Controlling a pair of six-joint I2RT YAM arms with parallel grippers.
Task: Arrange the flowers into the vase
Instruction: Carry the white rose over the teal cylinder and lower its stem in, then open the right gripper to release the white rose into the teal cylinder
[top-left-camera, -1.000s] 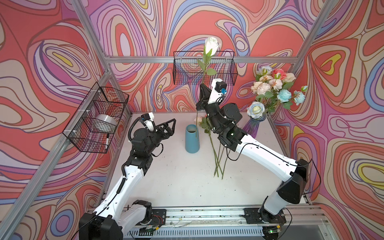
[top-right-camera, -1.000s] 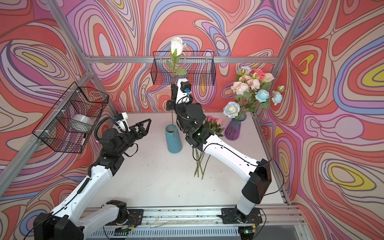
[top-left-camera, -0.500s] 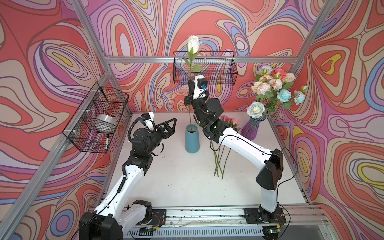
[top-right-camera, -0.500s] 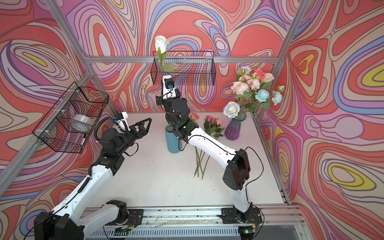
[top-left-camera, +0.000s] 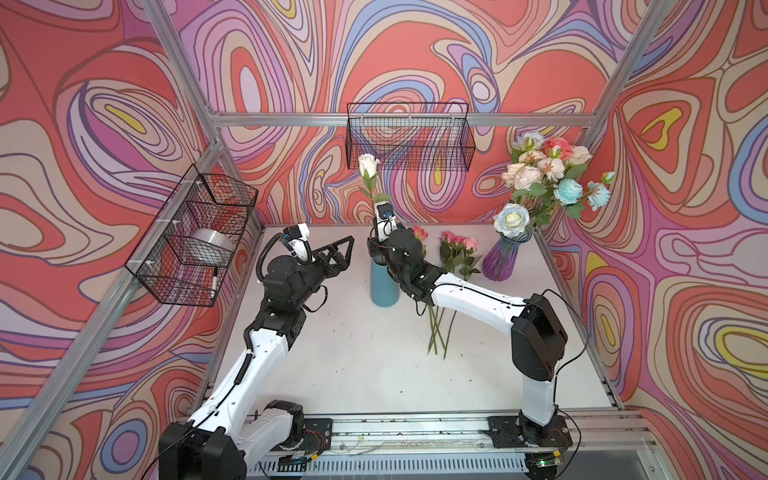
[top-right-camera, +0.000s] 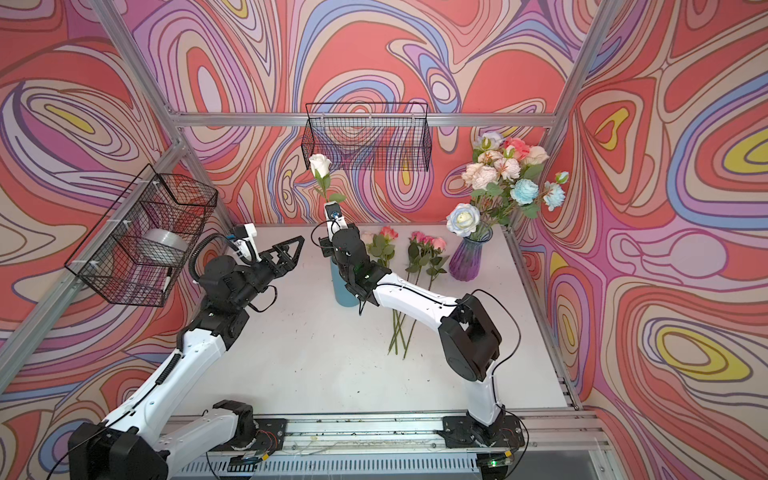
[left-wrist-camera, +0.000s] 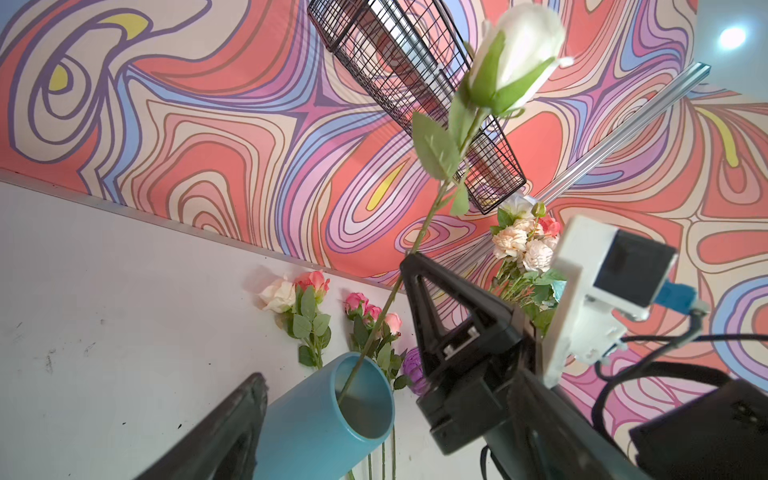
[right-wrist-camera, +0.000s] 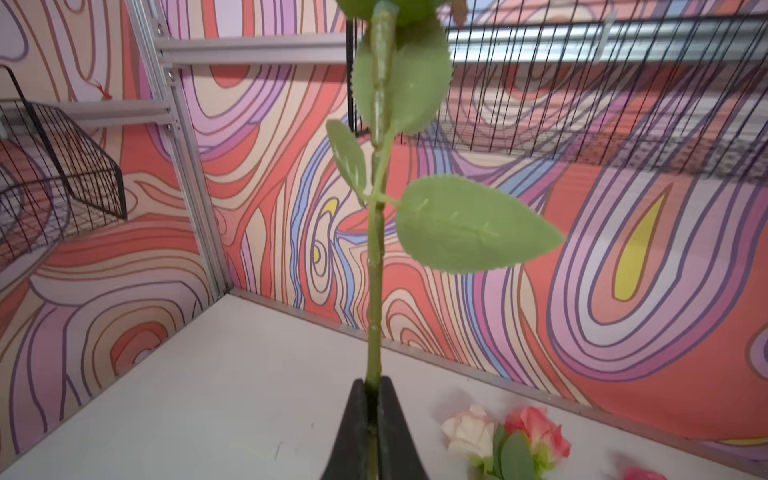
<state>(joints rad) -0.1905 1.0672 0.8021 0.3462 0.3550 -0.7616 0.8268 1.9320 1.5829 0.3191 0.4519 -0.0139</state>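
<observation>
One white rose (top-left-camera: 368, 165) stands pinched in the right gripper (right-wrist-camera: 372, 386).

Stem tip of rose (left-wrist-camera: 517, 50) unseen inside vase (left-wrist-camera: 305, 426)

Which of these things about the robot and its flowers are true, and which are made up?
1. The right gripper is shut on the green stem of the long-stemmed white rose. True.
2. The bottom of that stem sits inside the plain blue tube-shaped vase. True.
3. The left gripper is holding a pink rose. False: it is open and holds nothing, off to the side of the blue vase.
4. The ribbed purple glass vase is empty. False: a bunch of pink, cream and light blue flowers stands in it.
5. Some small pink roses lie on the white table. True.
</observation>
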